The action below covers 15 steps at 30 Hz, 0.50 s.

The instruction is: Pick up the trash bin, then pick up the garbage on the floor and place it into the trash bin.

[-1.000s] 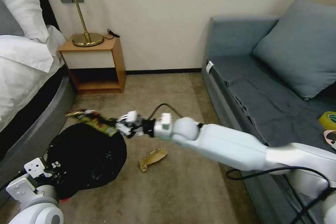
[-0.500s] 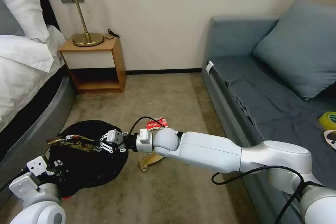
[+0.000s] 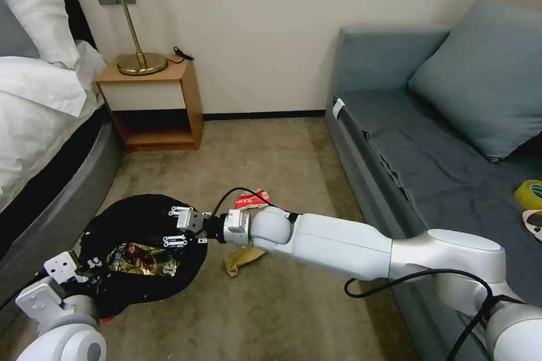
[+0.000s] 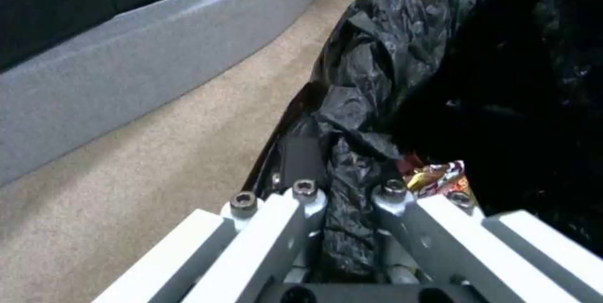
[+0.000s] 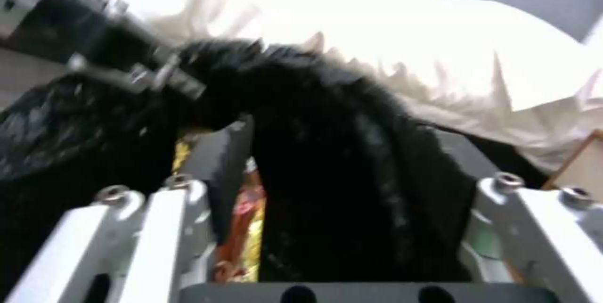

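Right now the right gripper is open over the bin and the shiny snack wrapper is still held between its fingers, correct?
Not quite. The head view shows the right gripper open over the trash bin, but the snack wrapper lies inside the bin, not between its fingers.

Soft even light; blurred right wrist view.

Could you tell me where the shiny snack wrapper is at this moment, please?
In the head view, the snack wrapper lies inside the trash bin, low on the robot's left, just below the open right hand.
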Motion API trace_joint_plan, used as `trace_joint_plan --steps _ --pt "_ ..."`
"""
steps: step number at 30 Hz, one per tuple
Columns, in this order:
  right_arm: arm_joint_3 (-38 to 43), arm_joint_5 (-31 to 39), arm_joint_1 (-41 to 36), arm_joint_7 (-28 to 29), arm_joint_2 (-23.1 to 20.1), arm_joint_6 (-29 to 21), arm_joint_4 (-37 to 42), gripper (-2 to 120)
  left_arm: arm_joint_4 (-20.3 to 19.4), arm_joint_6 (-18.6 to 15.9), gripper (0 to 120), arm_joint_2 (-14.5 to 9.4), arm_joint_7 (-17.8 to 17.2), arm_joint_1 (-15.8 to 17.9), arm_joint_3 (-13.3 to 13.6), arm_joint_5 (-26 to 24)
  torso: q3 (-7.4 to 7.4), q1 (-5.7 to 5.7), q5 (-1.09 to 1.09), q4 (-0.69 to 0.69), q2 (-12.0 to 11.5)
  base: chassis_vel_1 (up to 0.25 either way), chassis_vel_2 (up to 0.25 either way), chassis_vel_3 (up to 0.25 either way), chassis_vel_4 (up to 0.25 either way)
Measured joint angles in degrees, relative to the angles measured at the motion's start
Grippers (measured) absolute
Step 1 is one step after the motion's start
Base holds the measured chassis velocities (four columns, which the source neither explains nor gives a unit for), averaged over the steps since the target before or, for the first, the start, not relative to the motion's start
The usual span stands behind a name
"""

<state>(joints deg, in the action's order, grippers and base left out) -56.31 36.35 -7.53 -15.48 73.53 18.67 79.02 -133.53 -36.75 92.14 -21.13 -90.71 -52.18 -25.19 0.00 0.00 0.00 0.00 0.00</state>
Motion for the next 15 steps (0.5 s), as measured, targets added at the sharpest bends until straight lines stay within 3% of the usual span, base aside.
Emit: trace_joint_plan --steps 10,13,15 --pt "6.75 0.35 -0.78 4.54 -5.19 -2.0 6.17 98 -0.13 0.0 3 0.0 0.0 0.06 0.04 0.03 0.0 0.0 0.01 0.01 0.0 0.0 0.0 0.0 0.0" --pt "9.04 0.35 -1.63 5.36 -7.07 -2.75 7.94 99 -0.14 0.0 3 0.0 0.01 0.09 0.1 0.07 0.0 0.0 0.01 0.03 0.0 0.0 0.0 0.0 0.0" --pt "13.84 0.34 -3.63 7.27 -11.96 -4.73 11.73 100 -0.03 0.0 3 0.0 0.02 0.36 0.17 0.15 0.0 0.0 0.02 0.0 0.0 0.0 0.0 0.0 0.0"
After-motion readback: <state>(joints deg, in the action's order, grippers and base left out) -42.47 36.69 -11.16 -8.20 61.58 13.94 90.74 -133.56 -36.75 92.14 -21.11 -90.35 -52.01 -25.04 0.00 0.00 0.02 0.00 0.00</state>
